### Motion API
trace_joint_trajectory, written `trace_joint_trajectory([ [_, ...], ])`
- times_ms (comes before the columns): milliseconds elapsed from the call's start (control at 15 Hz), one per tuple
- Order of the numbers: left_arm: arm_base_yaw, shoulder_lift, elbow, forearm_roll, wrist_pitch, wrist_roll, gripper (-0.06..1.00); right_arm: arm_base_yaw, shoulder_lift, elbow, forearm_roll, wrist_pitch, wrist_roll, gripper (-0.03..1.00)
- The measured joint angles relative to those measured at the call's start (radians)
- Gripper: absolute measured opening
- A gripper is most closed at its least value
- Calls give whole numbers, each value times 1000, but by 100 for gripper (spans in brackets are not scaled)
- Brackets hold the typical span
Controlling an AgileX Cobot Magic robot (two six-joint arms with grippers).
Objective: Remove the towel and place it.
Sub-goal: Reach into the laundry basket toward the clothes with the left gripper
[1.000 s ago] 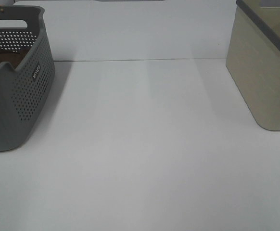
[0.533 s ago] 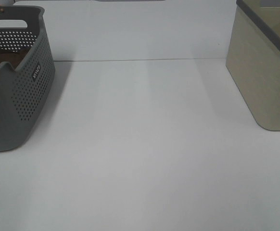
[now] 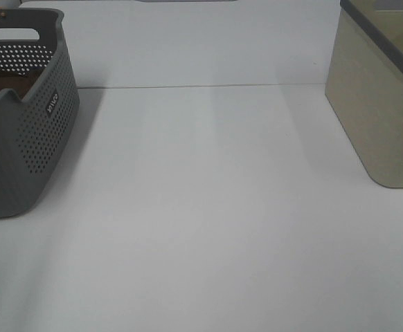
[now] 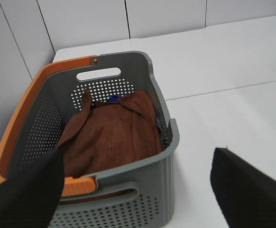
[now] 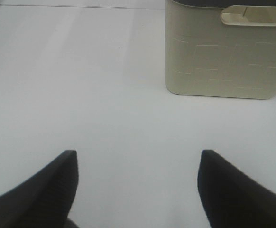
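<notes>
A: Is anything changing?
B: Only my left hand is shifting — both my left hand [image 4: 138,159] and right hand [image 5: 138,154] are hanging wide open, gripping nothing. The towel [image 4: 112,135] is still lying inside the grey basket [image 4: 150,199], far left, so I'm only starting.

Exterior view: high, looking down the white counter [image 3: 208,207]. Left wrist view faces the perforated grey plastic basket [image 4: 161,190] closely; right wrist, the beige plastic bin [image 5: 223,61]; both shared overhead.
</notes>
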Motion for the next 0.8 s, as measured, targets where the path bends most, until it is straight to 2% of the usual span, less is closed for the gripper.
trace_joint_trajectory([
  [133,0,210,-51,11,-69,0,80,0,0,0,0,0,0,68],
  [200,0,432,-153,16,-76,0,80,0,0,0,0,0,0,68],
  [333,0,643,-281,17,-75,0,77,0,0,0,0,0,0,68],
  [400,0,686,-310,18,-69,0,77,0,0,0,0,0,0,68],
  [600,0,958,-543,68,14,-20,74,0,0,0,0,0,0,68],
  [800,0,1186,-780,168,104,-101,74,0,0,0,0,0,0,68],
])
